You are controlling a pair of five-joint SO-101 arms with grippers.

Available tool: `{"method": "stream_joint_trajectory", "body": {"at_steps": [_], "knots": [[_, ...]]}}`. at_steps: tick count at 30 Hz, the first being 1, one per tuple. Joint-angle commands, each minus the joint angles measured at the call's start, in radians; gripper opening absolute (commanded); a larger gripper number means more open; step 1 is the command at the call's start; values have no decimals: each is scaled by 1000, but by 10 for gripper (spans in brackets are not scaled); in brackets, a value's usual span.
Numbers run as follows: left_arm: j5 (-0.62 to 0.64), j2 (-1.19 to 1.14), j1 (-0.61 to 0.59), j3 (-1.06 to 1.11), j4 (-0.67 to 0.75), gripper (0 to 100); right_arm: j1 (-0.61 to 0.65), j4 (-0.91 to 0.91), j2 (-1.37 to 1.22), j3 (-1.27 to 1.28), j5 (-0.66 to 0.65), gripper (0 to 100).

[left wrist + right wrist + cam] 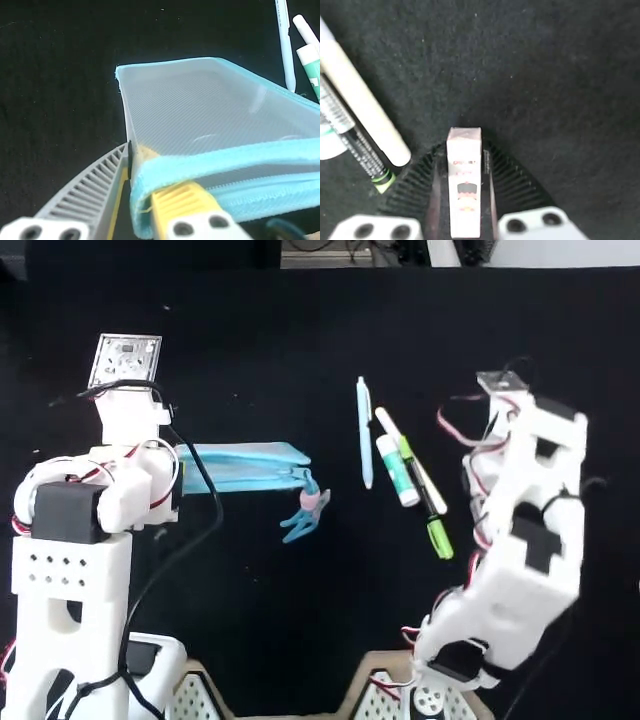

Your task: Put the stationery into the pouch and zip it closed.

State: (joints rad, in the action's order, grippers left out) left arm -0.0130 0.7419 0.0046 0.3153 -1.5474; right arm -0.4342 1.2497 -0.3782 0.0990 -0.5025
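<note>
— Black cloth covers the whole desk (300, 620), with a pale strip of room and some cables past its far edge. What lies on it?

— The pouch (245, 468) is held up off the cloth. One end is held by its side wall, with one finger of the left pincer (137, 157) inside the open mouth, and the rest stretches away beyond the tips.

— Why grip it there?

— Probably to anchor it, so it won't swing when things go in or the zip is pulled. The zip charm (305, 512) lies at the end farthest from that pincer. The zip is open.

— And the right pincer (464, 150)?

— It is clamped on a small white block (464, 185), likely an eraser, held lengthwise between the jaws with bare cloth beyond it.

— The other stationery?

— None of it is in the pouch yet. A white pen (367, 117) and a dark-barrelled pen (355, 145) lie just beside the right pincer. A blue pen (364, 435) and a white tube (397, 470) lie between the two pincers, apart from the pouch.

— Does the cloth matter?

— It looks matt and slightly fuzzy, so the pens should stay put rather than roll.
</note>
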Motion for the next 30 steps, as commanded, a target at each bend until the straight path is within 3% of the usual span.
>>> {"method": "stream_joint_trajectory", "body": {"at_steps": [1,5,18,30], "knots": [[-3,-8,15,12,8,30,-9,-130,222,226,-9,53],[-3,-8,15,12,9,30,-11,-95,254,283,-37,195],[-3,-8,15,12,8,30,32,87,176,124,-41,134],[-5,-8,15,12,9,30,-12,97,-33,-25,-3,134]]}}
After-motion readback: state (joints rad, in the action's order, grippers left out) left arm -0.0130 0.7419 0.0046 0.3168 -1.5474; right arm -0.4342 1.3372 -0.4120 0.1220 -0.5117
